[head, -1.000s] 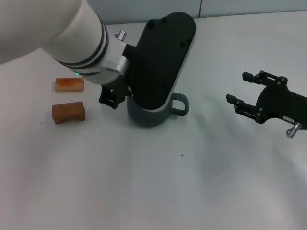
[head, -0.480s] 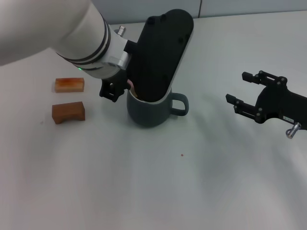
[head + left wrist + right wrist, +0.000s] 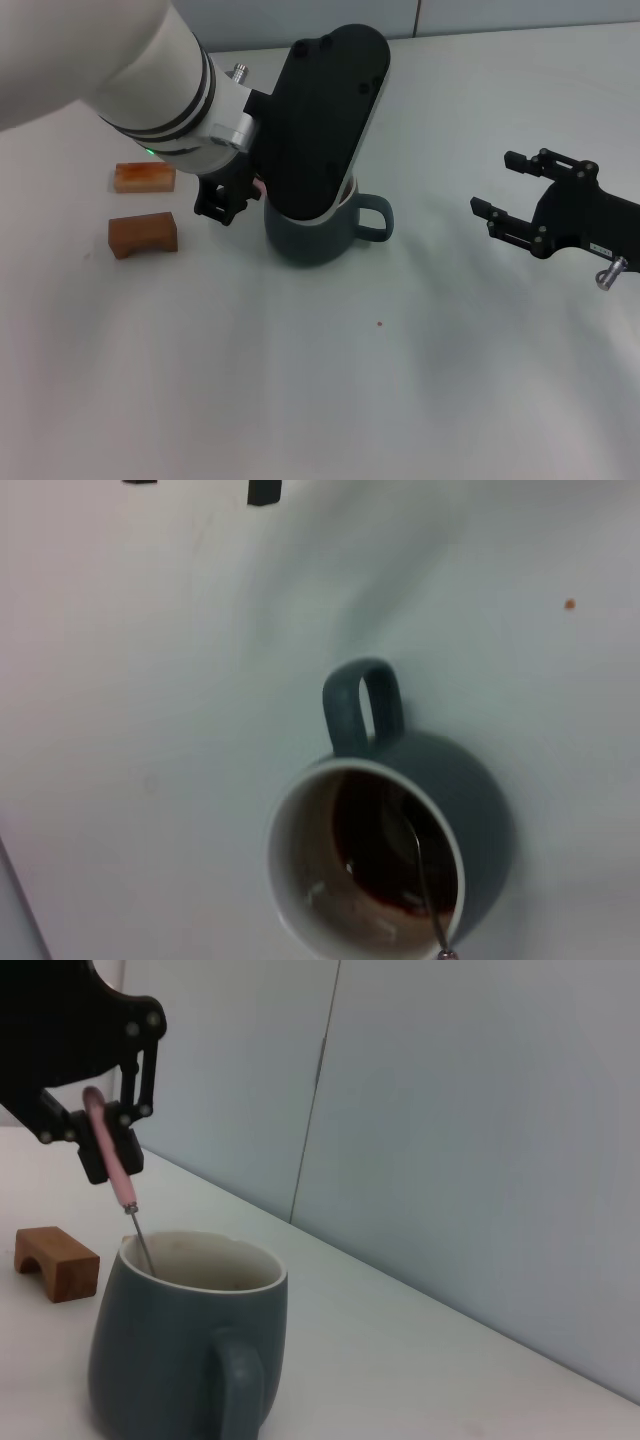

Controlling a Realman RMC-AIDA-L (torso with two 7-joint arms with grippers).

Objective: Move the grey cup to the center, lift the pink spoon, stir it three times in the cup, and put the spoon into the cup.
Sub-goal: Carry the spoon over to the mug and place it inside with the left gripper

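The left gripper (image 3: 105,1150) pinches the pink spoon (image 3: 112,1165) over the grey cup (image 3: 318,232) mid-bench, its bowl seemingly dipped in the liquid; a wide stir could knock the rim and slop it.

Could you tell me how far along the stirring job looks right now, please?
The mug already stands mid-table. The left claw holds the spoon upright, its metal end dipped in the mug's dark drink. Releasing the spoon into the mug remains. The right claw waits open, off to the right.

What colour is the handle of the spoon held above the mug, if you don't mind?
Pale pink; the pink spoon shows best in the right wrist view.
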